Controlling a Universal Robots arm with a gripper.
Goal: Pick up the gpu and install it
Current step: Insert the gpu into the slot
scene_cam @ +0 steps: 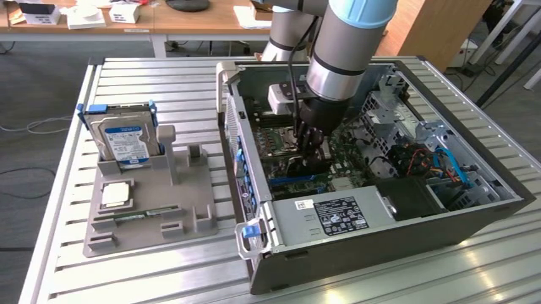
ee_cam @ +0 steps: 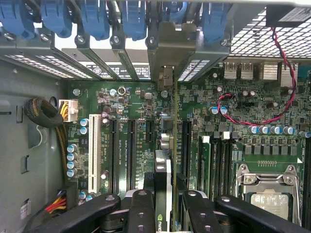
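— How do the fingers stand?

— The black metal fingers [ee_cam: 142, 208] of the gripper [ee_cam: 164, 187] are pressed against both faces of the gpu [ee_cam: 163, 162], a thin, flat, dark circuit card. The wrist view sees it edge-on, clamped between them.

— Where does that card lie?

— It stands on its edge over the green motherboard [ee_cam: 131, 97], in line with the long black expansion slots [ee_cam: 130, 150] that run on either side of it. Its silver metal end bracket [ee_cam: 165, 80] reaches the row of slotted rear covers, next to the blue plastic latches [ee_cam: 95, 17]. I cannot tell whether its lower edge is seated in a slot.

— And around it on the board?

— A long white slot [ee_cam: 92, 150] lies a few slots off to one side. On the other side is the silver-framed processor socket [ee_cam: 267, 187].

— And from farther off?

— In the exterior view the gripper [scene_cam: 308, 155] is down inside the open dark-grey computer case [scene_cam: 381, 253]. The case lies on its side on the slatted metal table [scene_cam: 144, 278], and the grey-and-blue arm [scene_cam: 346, 50] rises out of it. A silver power supply box with a black label [scene_cam: 334, 215] sits at the near end of the case. At the exterior view's left, just beside the case, a grey plastic holder [scene_cam: 199, 190] stands on the table. A silver hard drive in a blue frame [scene_cam: 125, 139] stands upright in it, and a slim green memory stick [scene_cam: 139, 215] lies flat in it.
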